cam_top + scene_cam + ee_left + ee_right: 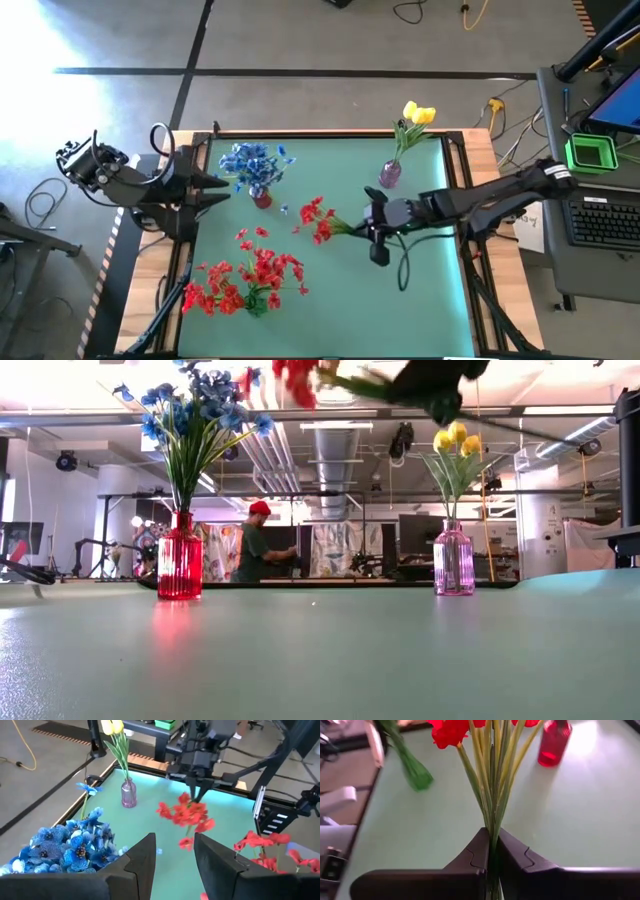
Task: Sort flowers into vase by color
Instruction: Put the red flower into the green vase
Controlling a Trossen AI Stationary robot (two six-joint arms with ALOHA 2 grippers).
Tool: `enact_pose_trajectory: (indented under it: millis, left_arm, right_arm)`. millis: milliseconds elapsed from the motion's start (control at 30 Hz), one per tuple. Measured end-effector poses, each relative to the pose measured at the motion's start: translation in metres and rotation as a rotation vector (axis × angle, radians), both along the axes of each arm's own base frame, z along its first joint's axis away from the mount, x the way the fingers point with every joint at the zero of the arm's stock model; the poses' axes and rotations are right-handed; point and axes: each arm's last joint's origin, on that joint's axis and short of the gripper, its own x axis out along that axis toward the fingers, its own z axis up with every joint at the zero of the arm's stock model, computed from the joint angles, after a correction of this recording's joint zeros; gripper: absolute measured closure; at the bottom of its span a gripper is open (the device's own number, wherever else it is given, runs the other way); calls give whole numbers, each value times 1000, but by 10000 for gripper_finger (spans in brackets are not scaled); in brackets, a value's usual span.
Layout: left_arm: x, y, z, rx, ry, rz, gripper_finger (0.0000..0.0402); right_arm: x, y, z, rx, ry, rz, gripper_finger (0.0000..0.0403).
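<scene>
right gripper (491,851) pinched on red flower stems (492,780), lifted above table (420,290) centre, arm stretched from right edge; left gripper (172,862) part-spread, empty, at left edge.

In the low view the red flower cluster (295,378) is cut off by the top edge. The right wrist view crops the red vase (554,742) at its neck, and a tilted green vase (412,767) there is blurred. The person (254,545) is too distant for detail.
</scene>
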Motion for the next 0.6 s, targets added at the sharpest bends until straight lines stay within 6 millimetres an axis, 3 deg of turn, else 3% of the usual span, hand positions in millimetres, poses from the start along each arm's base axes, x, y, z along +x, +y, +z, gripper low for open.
enact_pose_trajectory:
  millis: [267,600]
  left_arm:
    - [0,-4,-5,2,46,-13,279]
    - [-5,-5,-8,-14,73,-13,279]
  right_arm:
    - [-7,31,24,-17,-213,86,385]
    - [-9,76,58,-120,-648,227,385]
